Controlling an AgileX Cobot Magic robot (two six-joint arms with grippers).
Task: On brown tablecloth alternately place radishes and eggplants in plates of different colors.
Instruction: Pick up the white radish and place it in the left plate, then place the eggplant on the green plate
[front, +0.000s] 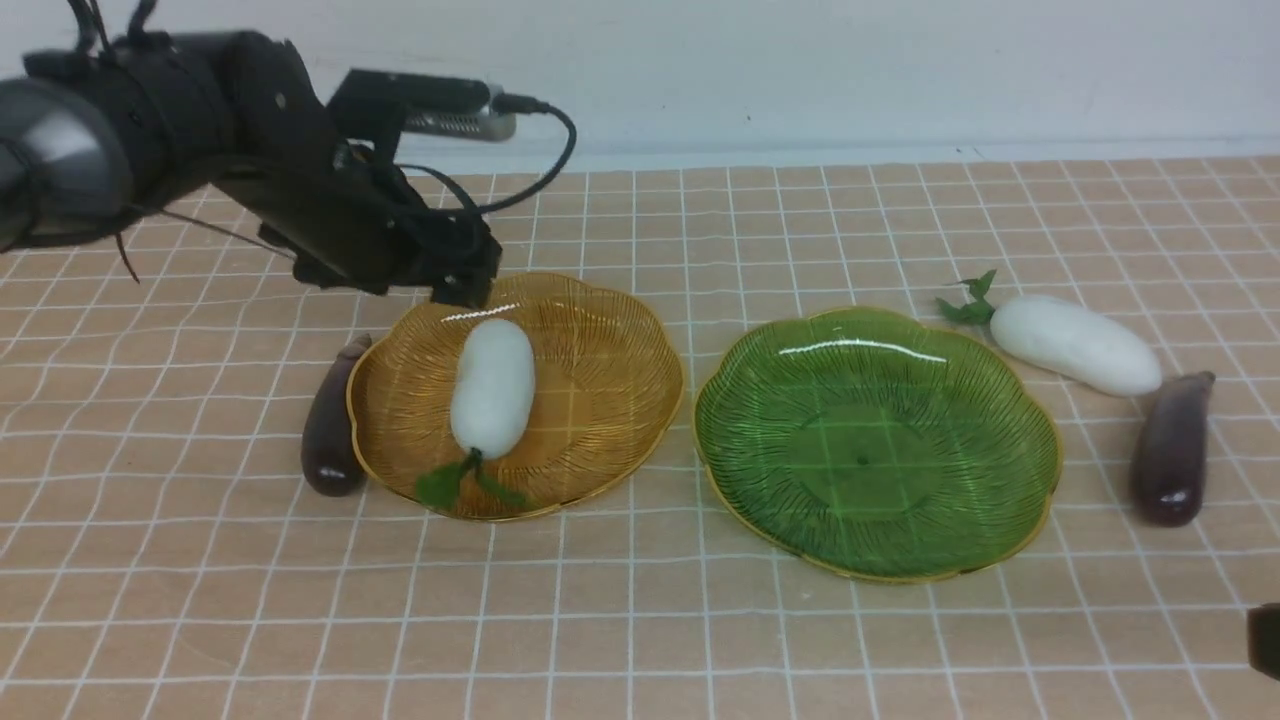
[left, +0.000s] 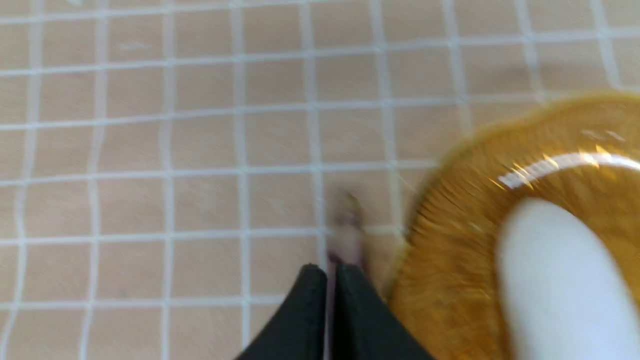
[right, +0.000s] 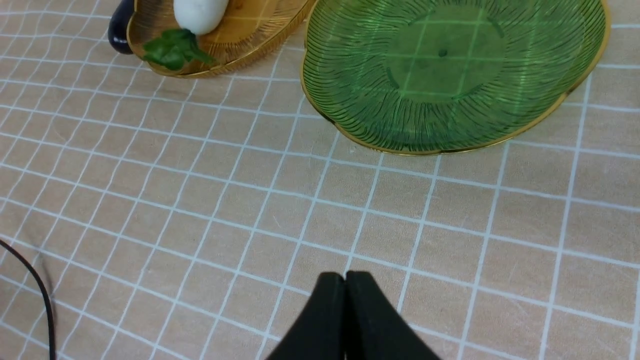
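Purple eggplant (front: 332, 430) lies beside the amber plate (front: 610, 380) holding 1 radish (front: 492, 385), the left tool (front: 462, 290) closed on nothing over its far rim, so I'd open it wide and straddle that eggplant mid-length, while the green plate (front: 870, 460) is unfilled, 2nd radish (front: 1075, 343) and 2nd eggplant (front: 1168, 450) beyond it, right tool (right: 345, 275) closed too.
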